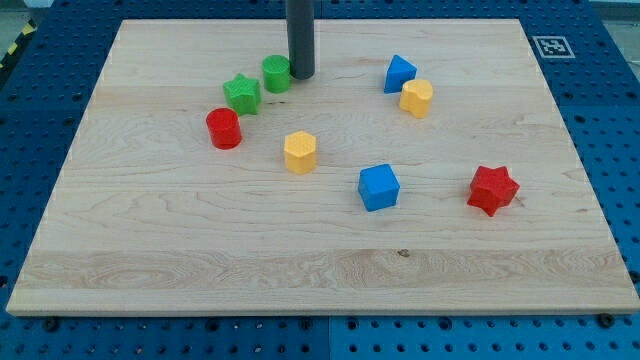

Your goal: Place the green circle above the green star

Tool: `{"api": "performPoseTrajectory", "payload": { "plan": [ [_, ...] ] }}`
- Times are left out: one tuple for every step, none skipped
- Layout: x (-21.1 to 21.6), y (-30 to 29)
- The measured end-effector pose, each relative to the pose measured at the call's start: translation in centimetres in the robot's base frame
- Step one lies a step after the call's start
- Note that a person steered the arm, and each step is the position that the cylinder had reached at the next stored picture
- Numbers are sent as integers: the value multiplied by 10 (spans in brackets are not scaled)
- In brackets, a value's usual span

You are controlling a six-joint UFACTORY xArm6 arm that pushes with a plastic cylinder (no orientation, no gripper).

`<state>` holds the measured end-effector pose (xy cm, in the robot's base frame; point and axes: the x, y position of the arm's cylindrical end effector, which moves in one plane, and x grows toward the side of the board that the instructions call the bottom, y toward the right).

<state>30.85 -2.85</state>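
The green circle (276, 73) sits near the view's top, left of centre. The green star (242, 94) lies just below and to the left of it, almost touching. My tip (301, 76) stands right against the green circle's right side. The dark rod rises from there out of the view's top.
A red circle (224, 128) lies below the green star. A yellow hexagon (300, 152) sits near the middle. A blue block (399, 72) and a yellow block (417, 98) are at upper right. A blue cube (379, 187) and red star (493, 190) lie lower right.
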Motion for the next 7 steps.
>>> {"api": "performPoseTrajectory", "payload": {
  "plan": [
    [0, 0],
    [2, 0],
    [12, 0],
    [14, 0],
    [12, 0],
    [11, -10],
    [11, -22]
  ]
}}
